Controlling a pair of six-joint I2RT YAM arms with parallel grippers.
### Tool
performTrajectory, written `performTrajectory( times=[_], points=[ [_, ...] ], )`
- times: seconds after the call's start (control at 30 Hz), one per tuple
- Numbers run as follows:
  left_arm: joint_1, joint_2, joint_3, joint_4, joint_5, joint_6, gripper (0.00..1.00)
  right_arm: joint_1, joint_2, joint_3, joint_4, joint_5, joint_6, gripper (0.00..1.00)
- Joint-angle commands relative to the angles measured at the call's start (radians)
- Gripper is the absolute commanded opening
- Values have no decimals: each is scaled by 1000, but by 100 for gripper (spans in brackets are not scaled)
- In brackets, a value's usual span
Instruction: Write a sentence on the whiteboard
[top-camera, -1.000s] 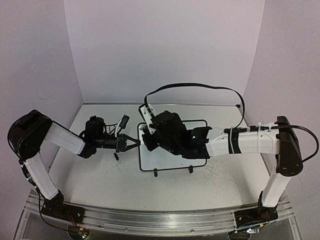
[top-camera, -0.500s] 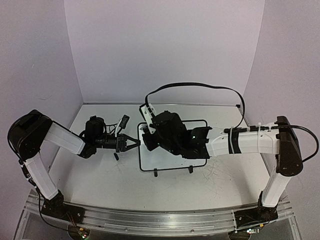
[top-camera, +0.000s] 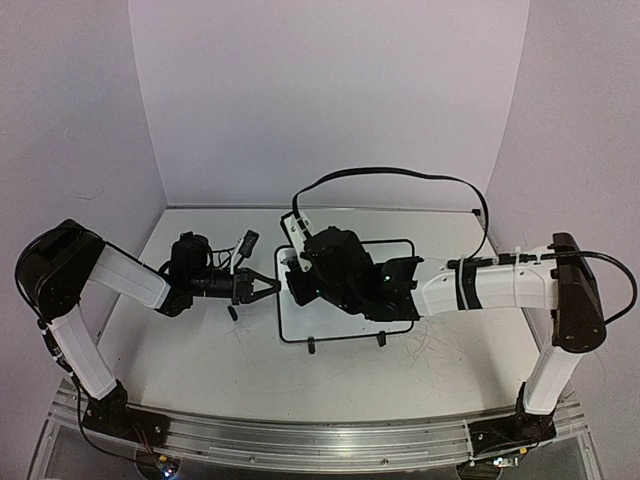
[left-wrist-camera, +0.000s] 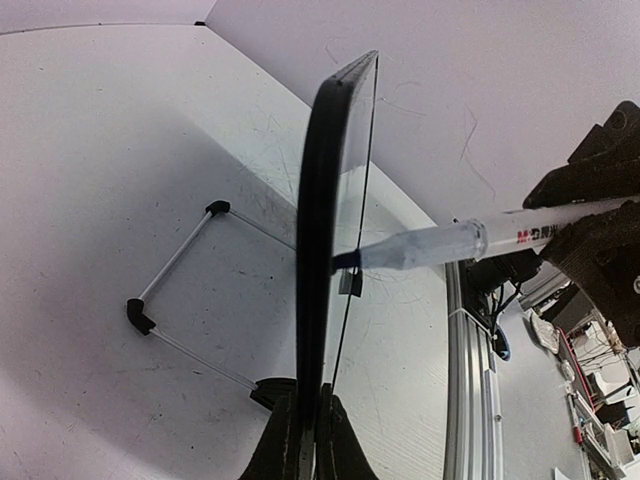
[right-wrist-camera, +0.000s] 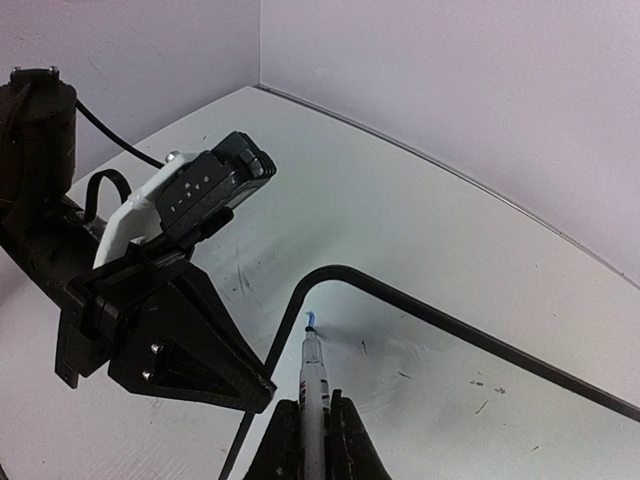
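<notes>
The whiteboard (top-camera: 340, 322) lies mid-table with its black frame; the left wrist view shows it edge-on (left-wrist-camera: 318, 200). My left gripper (top-camera: 272, 286) is shut on its left edge, jaws pinching the frame (left-wrist-camera: 310, 430). My right gripper (top-camera: 297, 272) hovers over the board's far left corner, shut on a white marker (right-wrist-camera: 313, 385). The marker's blue tip (right-wrist-camera: 310, 320) touches the glossy face (right-wrist-camera: 450, 400) just inside the rounded corner, with a tiny blue curl there. The sentence is not in view. From the left wrist, the marker (left-wrist-camera: 450, 240) meets the board from the right.
A thin wire stand with black feet (left-wrist-camera: 170, 290) sticks out behind the board. A small black piece (top-camera: 232, 312) lies on the table below the left gripper. A black cable (top-camera: 390, 172) loops above the right arm. Walls close off the back and sides; a metal rail (top-camera: 320, 440) runs along the near edge.
The right gripper with the marker has crept slightly over the board's far left corner. The left arm and the board have stayed put.
</notes>
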Motion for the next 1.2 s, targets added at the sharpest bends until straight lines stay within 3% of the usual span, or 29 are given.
performTrajectory(
  times=[0.0, 0.63, 1.17],
  points=[
    [-12, -39, 11, -3, 31, 14, 0, 2, -21, -20, -7, 18, 24, 0],
    [-16, -43, 12, -8, 31, 15, 0, 2, -42, -76, -17, 10, 79, 0],
    [-21, -45, 11, -11, 32, 17, 0, 2, -21, -16, -11, 78, 50, 0]
  ],
)
